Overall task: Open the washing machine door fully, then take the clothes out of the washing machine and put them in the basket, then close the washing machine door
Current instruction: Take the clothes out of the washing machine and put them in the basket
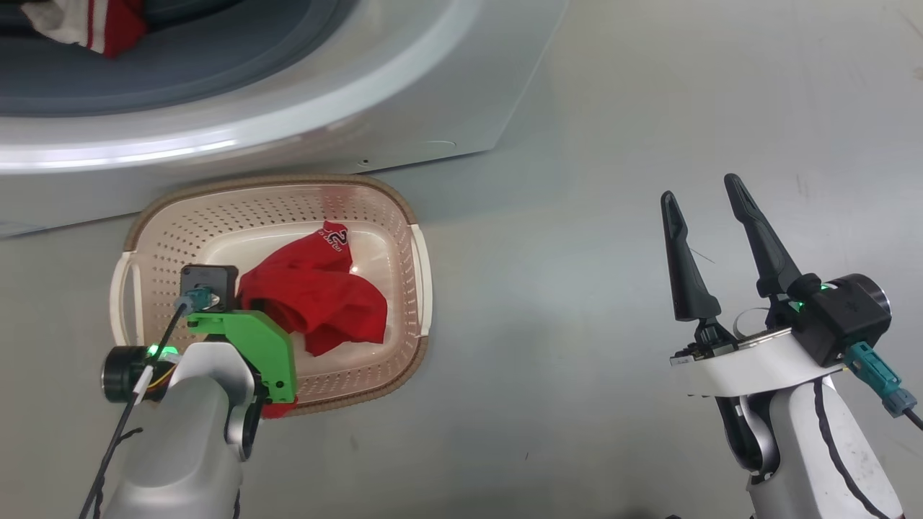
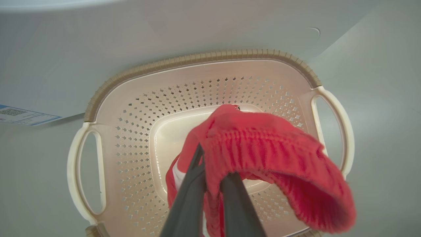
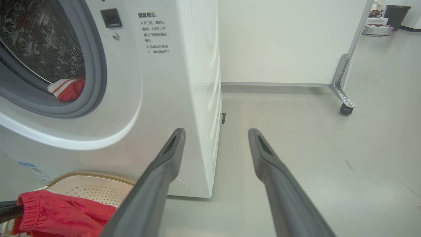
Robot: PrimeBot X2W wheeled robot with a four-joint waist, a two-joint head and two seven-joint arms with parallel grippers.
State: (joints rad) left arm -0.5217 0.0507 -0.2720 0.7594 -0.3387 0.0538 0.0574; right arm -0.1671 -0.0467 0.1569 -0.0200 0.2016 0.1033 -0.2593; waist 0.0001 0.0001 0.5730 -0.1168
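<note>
Above the basket (image 2: 204,59), left tool (image 2: 213,166) tight on red clothes (image 2: 263,148)

Basket on the floor, just in front of the washing machine

The basket (image 1: 274,209) sits on the floor (image 1: 577,324), just in front of the washing machine (image 1: 433,108). Some clothes (image 1: 317,295) hang over the middle of the basket, held by the left gripper (image 2: 213,161). Another piece (image 1: 108,29) lies inside the washing machine, behind the basket. The right gripper (image 1: 699,186) is well off to the right, over the floor.
</note>
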